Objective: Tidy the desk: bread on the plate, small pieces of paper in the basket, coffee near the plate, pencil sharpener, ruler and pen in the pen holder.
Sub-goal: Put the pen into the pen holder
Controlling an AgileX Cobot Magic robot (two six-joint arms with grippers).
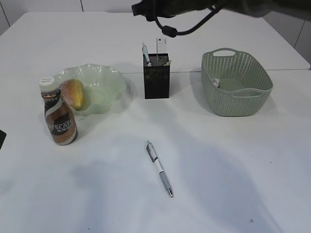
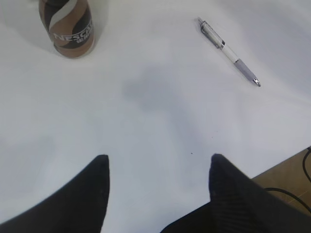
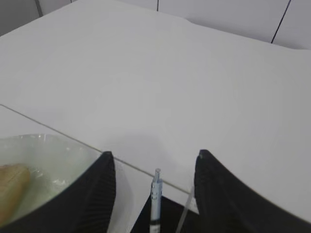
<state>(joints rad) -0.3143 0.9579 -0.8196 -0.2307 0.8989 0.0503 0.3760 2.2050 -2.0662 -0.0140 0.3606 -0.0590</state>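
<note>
A pen [image 1: 159, 168] lies on the white table in front of the black pen holder [image 1: 156, 80]; it also shows in the left wrist view [image 2: 228, 50]. The holder has a blue pen [image 1: 145, 52] and a clear ruler [image 1: 159, 47] standing in it. Bread [image 1: 74, 93] lies on the green glass plate [image 1: 109, 82], and the coffee bottle [image 1: 59, 114] stands against the plate's front. My left gripper [image 2: 159, 157] is open and empty over bare table near the front edge. My right gripper [image 3: 153, 155] is open above the holder, with nothing between its fingers. No pencil sharpener is visible.
A green basket [image 1: 252, 90] stands right of the holder with a small piece of paper [image 1: 216, 83] inside. My right arm [image 1: 165, 9] and its cable hang over the back of the table. The table's front edge shows in the left wrist view [image 2: 286, 162].
</note>
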